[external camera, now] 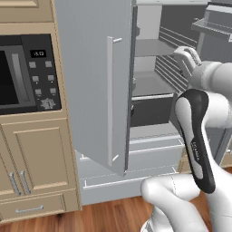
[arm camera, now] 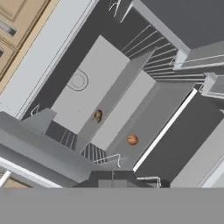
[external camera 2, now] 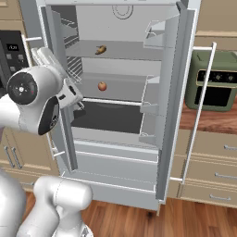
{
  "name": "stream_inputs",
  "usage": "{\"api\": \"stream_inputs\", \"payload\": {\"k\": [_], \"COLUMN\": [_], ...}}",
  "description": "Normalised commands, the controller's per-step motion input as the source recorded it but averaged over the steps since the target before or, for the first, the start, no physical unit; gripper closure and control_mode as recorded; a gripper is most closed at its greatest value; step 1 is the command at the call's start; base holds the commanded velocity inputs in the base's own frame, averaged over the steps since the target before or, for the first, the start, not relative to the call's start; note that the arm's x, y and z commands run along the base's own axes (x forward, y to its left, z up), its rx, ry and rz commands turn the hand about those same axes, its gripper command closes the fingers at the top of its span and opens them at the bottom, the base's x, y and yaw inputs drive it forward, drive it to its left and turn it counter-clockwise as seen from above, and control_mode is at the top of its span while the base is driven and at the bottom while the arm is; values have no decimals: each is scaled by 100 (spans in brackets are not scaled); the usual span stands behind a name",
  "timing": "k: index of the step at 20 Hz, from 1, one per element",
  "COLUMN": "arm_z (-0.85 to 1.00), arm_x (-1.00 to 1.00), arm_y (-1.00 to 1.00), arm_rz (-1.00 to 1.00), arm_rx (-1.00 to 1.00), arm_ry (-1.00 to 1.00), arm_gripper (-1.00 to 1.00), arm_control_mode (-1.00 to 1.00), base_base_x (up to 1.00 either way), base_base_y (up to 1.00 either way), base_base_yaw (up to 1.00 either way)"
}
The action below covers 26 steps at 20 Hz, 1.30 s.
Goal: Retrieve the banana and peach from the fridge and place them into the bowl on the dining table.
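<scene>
The fridge [external camera 2: 173, 106] stands with both upper doors swung wide, and its left door [external camera: 90, 81] is edge-on in front of me. The banana [external camera 2: 100, 49] lies on the upper shelf, seen also as the small dark fruit [arm camera: 98, 115] in the hand view. The peach [external camera 2: 102, 86] rests on the shelf below, round and orange-red [arm camera: 132, 140]. My gripper [external camera 2: 77, 102] is shut and holds nothing, at the left side of the fridge opening, lower than the peach and well in front of it. The bowl and the dining table are out of view.
A black built-in oven [external camera: 27, 74] sits in tan cabinets left of the fridge. A green toaster oven [external camera 2: 213, 85] stands on the counter to the right. Door bins [external camera 2: 152, 32] jut from the right door. The left door's inner racks [external camera 2: 69, 51] are close beside my arm.
</scene>
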Motion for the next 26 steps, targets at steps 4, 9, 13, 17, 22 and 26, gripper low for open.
{"api": "stream_inputs", "payload": {"k": [4, 9, 13, 17, 22, 26], "arm_z": [0, -10, -26, -29, -18, 2], "arm_x": [13, 18, 18, 18, 9, 6], "arm_y": [1, 26, 23, 4, 0, 10], "arm_rz": [0, 7, 5, 1, 0, 0], "arm_rx": [26, 9, 20, 23, 22, 13], "arm_ry": [9, 19, 7, -3, -19, -7], "arm_gripper": [100, 100, 100, 100, 100, 100], "arm_control_mode": [-100, -100, -100, -100, -100, -100], "base_base_x": [0, 0, 0, 0, 0, 0], "base_base_y": [0, 0, 0, 0, 0, 0], "base_base_yaw": [0, 0, 0, 0, 0, 0]}}
